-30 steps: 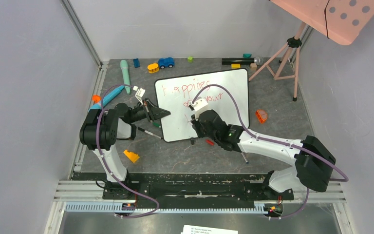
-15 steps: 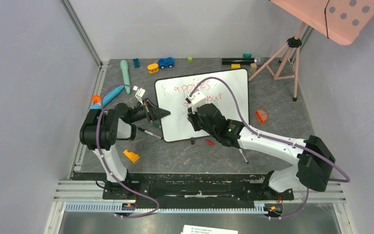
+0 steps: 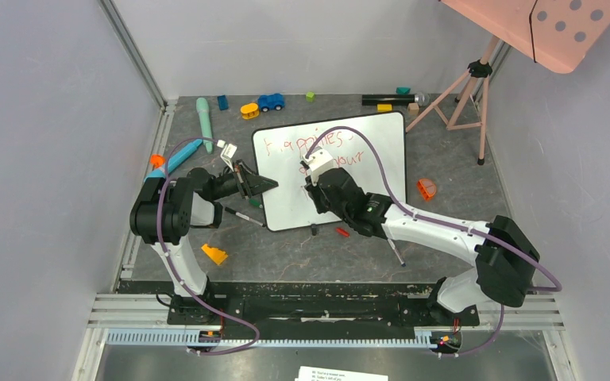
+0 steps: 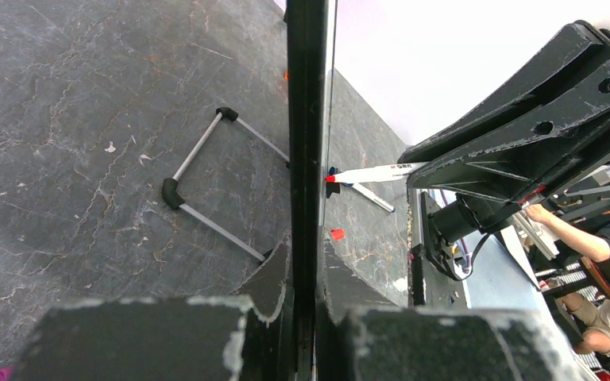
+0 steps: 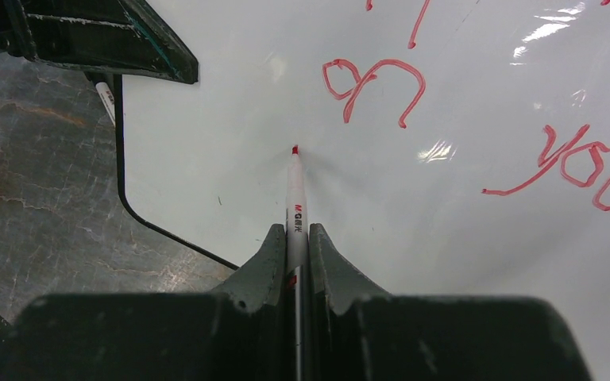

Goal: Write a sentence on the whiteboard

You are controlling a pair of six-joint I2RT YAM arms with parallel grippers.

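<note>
The whiteboard point(image 3: 381, 171) is held up above the table, and my left claw point(image 4: 306, 255) is clamping its left rim. My right claw point(image 5: 295, 232), having drifted forward since a second ago, is gripping a red marker point(image 5: 295, 186), its tip meeting the board below the sentence point(image 3: 294, 145). A red cap point(image 3: 342, 232) is lying beside the near rim.

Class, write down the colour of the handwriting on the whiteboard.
Red. The handwriting on the whiteboard shows best in the right wrist view.
</note>
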